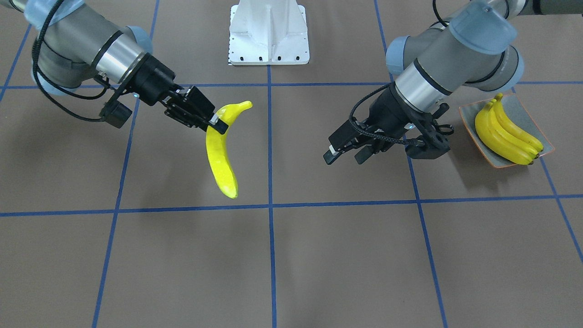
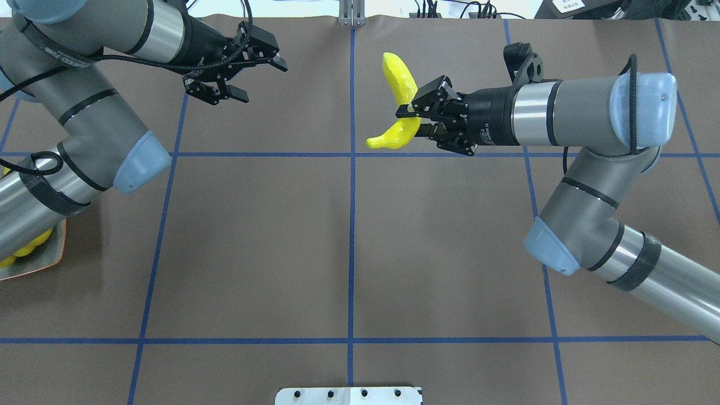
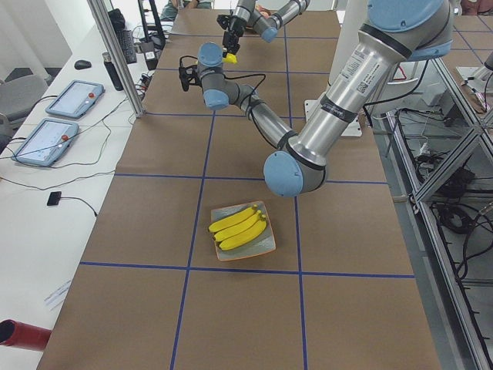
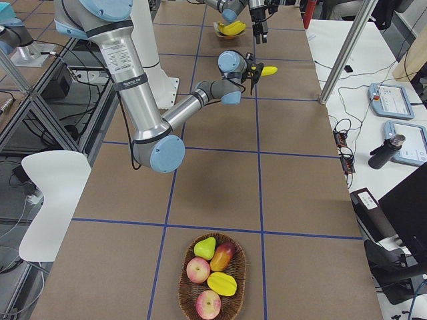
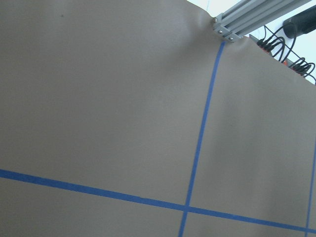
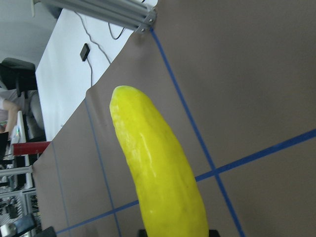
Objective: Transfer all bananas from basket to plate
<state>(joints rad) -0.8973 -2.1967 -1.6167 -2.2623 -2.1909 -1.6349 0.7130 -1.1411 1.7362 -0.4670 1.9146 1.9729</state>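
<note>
Exterior front-facing view: right gripper (image 1: 217, 124) pinches one banana (image 1: 221, 159) near its stem end, pads pressed onto the peel. The fruit hangs clear of the table (image 1: 319, 255), stem toward the robot base, long body pointing toward the operators' side, near the centre tape line. Right wrist view shows the same banana running away from the camera over the brown table cover.

Left gripper (image 1: 345, 156) has fingers spread, nothing between them, above the table well away from the plate (image 1: 528, 109), not touching it. Three bananas (image 1: 505, 132) lie side by side on the plate, on the robot's left side. In the overhead view the left arm covers most of the plate.

Exterior right view: basket (image 4: 181, 287) sits at the table's near end, well apart from the plate, holding a green pear (image 4: 205, 248), apples (image 4: 198, 269) and a yellow fruit (image 4: 221, 283).
</note>
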